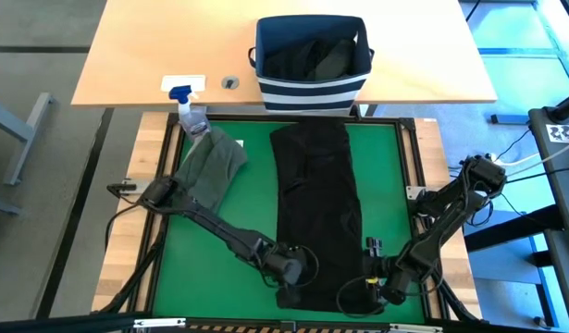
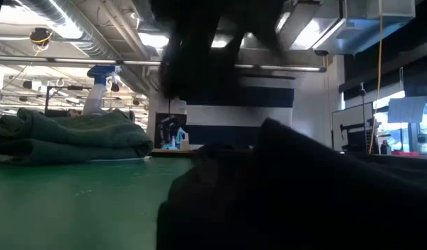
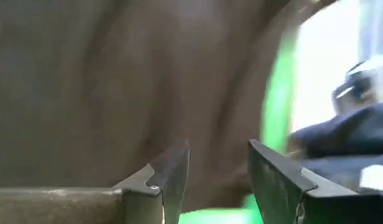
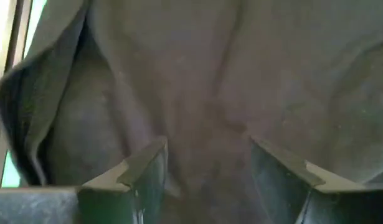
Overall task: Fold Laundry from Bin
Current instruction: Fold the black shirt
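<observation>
**Black garment spread flat, both grippers at its near hem**

The black garment [image 1: 316, 208] lies lengthwise on the green mat [image 1: 238, 213], its near hem right at both grippers. It looks soft, light and limp (likely to sag and bunch when lifted), so the near corners seem the sensible places to pinch. The left gripper [image 1: 298, 268] sits at the hem's left corner, fingers parted with cloth ahead of them and nothing clamped. The right gripper [image 1: 372, 287] stands at the right corner, likewise parted over fabric. Beyond the left gripper lies the folded olive garment [image 1: 210, 166]; farther off, the bin [image 1: 312, 57] holds more laundry.
</observation>
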### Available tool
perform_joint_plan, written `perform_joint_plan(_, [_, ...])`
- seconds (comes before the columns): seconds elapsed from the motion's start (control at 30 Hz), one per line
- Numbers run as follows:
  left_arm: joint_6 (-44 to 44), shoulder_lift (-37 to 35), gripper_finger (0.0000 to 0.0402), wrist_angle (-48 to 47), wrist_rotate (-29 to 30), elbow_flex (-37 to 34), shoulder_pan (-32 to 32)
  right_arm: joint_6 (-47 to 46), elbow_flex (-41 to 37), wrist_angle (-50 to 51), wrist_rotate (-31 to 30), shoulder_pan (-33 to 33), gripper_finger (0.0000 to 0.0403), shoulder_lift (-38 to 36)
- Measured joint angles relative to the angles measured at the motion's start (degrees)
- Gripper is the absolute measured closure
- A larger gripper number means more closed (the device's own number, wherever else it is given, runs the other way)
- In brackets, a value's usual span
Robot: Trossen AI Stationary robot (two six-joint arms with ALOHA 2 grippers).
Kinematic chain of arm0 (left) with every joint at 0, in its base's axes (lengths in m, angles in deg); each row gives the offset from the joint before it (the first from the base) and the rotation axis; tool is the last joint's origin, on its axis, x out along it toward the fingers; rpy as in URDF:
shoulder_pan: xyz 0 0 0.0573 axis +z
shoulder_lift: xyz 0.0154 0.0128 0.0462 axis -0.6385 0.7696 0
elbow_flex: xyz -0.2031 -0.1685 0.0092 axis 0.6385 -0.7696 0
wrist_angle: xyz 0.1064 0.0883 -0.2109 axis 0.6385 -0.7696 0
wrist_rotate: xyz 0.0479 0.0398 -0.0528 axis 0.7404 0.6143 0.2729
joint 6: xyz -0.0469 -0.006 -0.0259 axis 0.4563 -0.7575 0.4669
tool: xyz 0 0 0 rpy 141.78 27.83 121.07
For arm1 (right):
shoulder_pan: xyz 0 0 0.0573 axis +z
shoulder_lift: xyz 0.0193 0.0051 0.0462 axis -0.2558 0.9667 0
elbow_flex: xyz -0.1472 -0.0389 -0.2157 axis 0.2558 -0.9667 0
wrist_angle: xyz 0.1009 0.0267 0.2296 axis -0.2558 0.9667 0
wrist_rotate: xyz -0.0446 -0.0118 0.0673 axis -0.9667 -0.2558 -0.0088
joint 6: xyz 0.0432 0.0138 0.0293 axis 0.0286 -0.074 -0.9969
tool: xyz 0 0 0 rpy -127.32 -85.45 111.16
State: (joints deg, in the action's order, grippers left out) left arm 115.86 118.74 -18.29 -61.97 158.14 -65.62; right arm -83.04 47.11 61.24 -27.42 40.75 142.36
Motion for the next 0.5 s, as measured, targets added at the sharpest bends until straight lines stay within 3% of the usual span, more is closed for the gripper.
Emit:
perform_joint_plan(0.2, [-2.3,0.6,0.0246,7.3,5.0,2.4,-3.2,1.9,0.0,-0.2,-1.1,-1.7,0.0181,0.0])
perform_joint_plan(0.33, [-2.5,3.5,0.0246,5.4,9.8,2.3,-4.5,4.1,0.0,-0.2,-4.0,-4.0,0.0181,0.0])
perform_joint_plan(0.5, [-4.6,5.8,0.0246,7.1,5.8,2.3,-4.6,7.9,0.0,-0.4,-4.1,-7.4,0.0181,0.0])
